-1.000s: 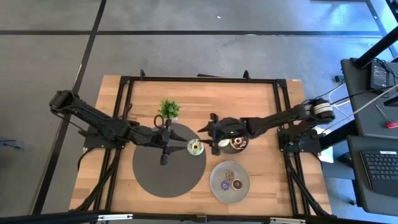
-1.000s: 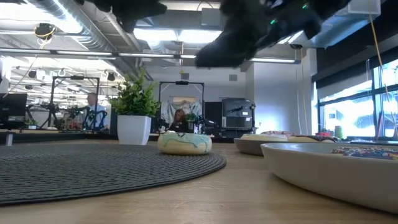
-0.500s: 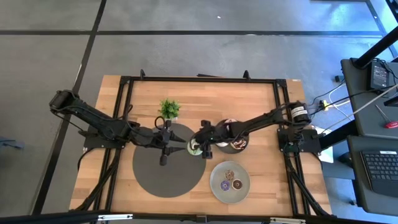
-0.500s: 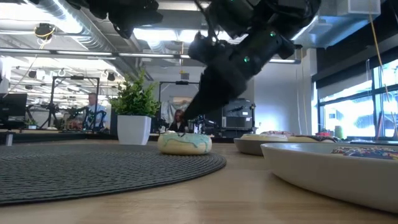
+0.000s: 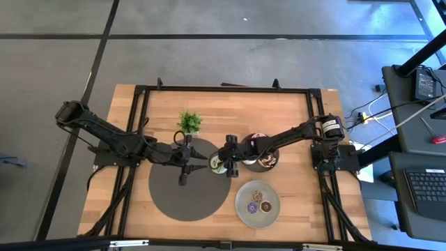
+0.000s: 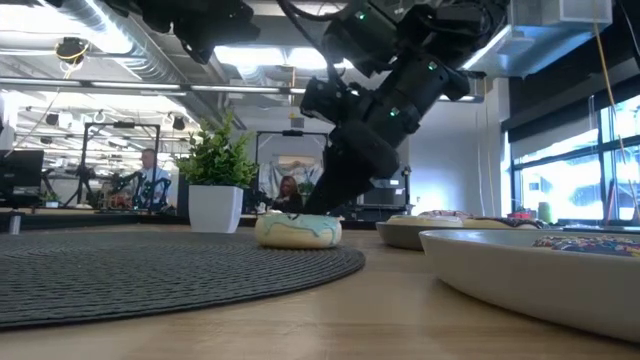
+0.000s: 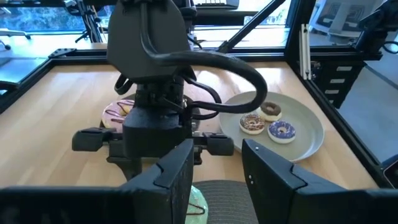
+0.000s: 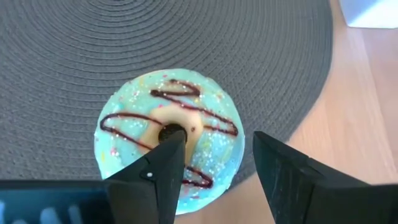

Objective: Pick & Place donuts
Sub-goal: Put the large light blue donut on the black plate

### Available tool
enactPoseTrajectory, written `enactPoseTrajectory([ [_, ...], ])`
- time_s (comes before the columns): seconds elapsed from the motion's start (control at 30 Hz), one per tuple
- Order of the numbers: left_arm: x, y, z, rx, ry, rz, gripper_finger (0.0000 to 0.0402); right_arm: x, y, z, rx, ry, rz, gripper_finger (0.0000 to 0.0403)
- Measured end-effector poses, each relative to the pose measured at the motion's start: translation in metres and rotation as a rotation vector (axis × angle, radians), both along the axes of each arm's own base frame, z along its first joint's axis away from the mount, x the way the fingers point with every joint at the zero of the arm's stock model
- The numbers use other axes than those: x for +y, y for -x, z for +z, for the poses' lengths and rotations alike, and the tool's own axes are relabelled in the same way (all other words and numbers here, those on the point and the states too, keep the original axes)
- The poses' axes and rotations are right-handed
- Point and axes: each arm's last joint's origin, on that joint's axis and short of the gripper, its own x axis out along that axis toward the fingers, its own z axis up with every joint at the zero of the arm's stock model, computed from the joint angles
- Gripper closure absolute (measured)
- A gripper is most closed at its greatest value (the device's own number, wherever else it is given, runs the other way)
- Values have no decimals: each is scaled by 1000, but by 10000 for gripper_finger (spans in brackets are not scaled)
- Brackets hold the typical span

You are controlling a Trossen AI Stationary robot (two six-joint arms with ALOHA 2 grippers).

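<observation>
three mini donuts [image 7: 268, 121] on grey plate [image 7: 308, 146]

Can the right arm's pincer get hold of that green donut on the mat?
Probably yes. The right pincer hangs right over the green donut, open, one finger by its hole and one past its edge. Nothing lies between them. The left pincer waits close beside it, not blocking.

A donut [image 5: 219, 164] lies on the mat's [image 5: 174, 199] right edge, apparently beneath the right gripper [image 5: 228, 166].

Round dark woven mat [image 5: 181, 195] on wooden table [image 5: 230, 111]; potted plant [image 5: 189, 122]; grey plate [image 5: 245, 213]
</observation>
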Motion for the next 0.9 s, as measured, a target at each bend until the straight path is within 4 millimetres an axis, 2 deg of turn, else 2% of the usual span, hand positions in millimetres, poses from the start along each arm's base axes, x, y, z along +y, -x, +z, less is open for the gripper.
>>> enactPoseTrajectory([
  [0.53,0,0,0,-1,0,0,269,-1,0,-4,9,-33,-42,217],
  [0.67,0,0,0,-1,0,1,267,-2,1,-5,20,-34,-44,244],
  [0.9,0,0,0,-1,0,1,266,-3,1,-5,22,-32,-44,319],
])
